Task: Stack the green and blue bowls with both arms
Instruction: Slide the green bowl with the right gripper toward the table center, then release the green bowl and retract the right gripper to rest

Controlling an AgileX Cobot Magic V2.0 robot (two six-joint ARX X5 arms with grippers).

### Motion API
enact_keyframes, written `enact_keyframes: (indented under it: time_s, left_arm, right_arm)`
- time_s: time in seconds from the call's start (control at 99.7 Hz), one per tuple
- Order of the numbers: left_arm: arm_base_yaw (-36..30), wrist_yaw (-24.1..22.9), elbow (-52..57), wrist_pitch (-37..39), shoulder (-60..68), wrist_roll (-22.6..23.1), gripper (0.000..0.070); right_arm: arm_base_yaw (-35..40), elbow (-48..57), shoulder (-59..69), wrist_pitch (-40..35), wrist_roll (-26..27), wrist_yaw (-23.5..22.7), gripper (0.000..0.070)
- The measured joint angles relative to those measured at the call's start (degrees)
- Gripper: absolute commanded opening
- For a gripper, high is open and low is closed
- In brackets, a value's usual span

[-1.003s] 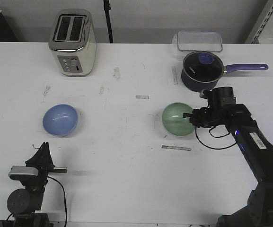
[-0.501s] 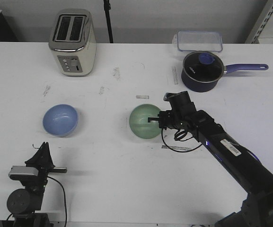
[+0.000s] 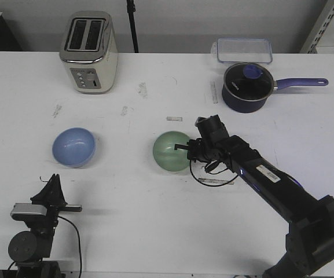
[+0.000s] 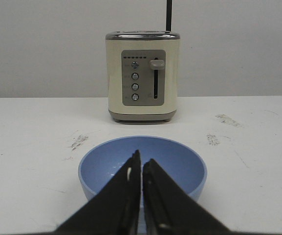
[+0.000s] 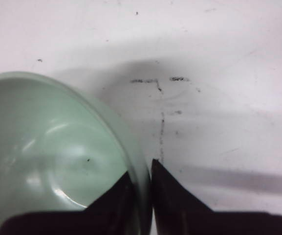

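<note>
Front view shows the right gripper [image 3: 188, 146] pinching the rim of the green bowl [image 3: 171, 151], one finger inside the rim and one outside, as the right wrist view confirms with the green bowl [image 5: 53, 156] wall clamped between both fingers [image 5: 172, 193]. Taking the toaster [image 3: 89, 51] as landmark, the green bowl sits nearer the robot and to the right of it, on the white table [image 3: 132, 208]. The blue bowl [image 3: 74, 147] rests upright nearer the robot than the toaster, almost in line with it and well apart from the green bowl. Left wrist view shows the left gripper [image 4: 141, 169] with its fingers pressed together, holding nothing, aimed over the blue bowl [image 4: 143, 166] toward the toaster [image 4: 142, 76]. The dark saucepan [image 3: 248, 86] stands far right of the toaster, with a clear lidded container [image 3: 243, 50] just behind it.
</note>
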Motion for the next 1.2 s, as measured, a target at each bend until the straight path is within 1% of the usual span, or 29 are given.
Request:
enact_keyframes:
  time_s: [0.441,0.592,0.632,0.722,0.762,0.802,0.893,0.933,0.973,1.043,1.073,1.103,1.204]
  left_arm:
    - [0.0,0.0,0.0,0.0,0.0,0.0,0.0003]
    - [0.0,0.0,0.0,0.0,0.0,0.0,0.0003]
    - [0.0,0.0,0.0,0.0,0.0,0.0,0.0003]
    - [0.0,0.0,0.0,0.0,0.0,0.0,0.0003]
    - [0.0,0.0,0.0,0.0,0.0,0.0,0.0003]
    - [0.0,0.0,0.0,0.0,0.0,0.0,0.0003]
    - [0.0,0.0,0.0,0.0,0.0,0.0,0.0003]
    - [0.0,0.0,0.0,0.0,0.0,0.0,0.0003]
    - [0.0,0.0,0.0,0.0,0.0,0.0,0.0003]
    - [0.0,0.0,0.0,0.0,0.0,0.0,0.0003]
    - [0.0,0.0,0.0,0.0,0.0,0.0,0.0003]
    - [0.0,0.0,0.0,0.0,0.0,0.0,0.0003]
    - [0.0,0.0,0.0,0.0,0.0,0.0,0.0003]
  right_arm:
    - [0.2,0.0,1.6,-0.8,0.4,-0.1,0.0011]
    - [0.5,0.0,1.7,-0.7,0.4,-0.1,0.0026]
    - [0.6,0.0,1.7,-0.6,0.4,-0.1,0.0053]
    - [0.8,0.0,1.7,-0.3,0.4,-0.1,0.0187]
    - [0.9,0.0,1.7,-0.2,0.3,-0.1,0.0232]
    - [0.9,0.0,1.7,-0.2,0.2,-0.2,0.0244]
    - [0.9,0.0,1.7,-0.2,-0.2,-0.2,0.0246]
    - [0.9,0.0,1.7,-0.2,-0.3,-0.1,0.0267]
    - [0.9,0.0,1.5,-0.3,-0.7,-0.1,0.0316]
    - [0.9,0.0,0.7,-0.3,-1.2,0.1,0.0427]
    - [0.9,0.0,0.0,-0.3,-1.6,0.3,0.046]
    - [0.9,0.0,-0.9,-0.4,-1.8,0.9,0.0473]
    - [0.3,0.0,-5.3,-0.1,-3.2,2.5,0.0473]
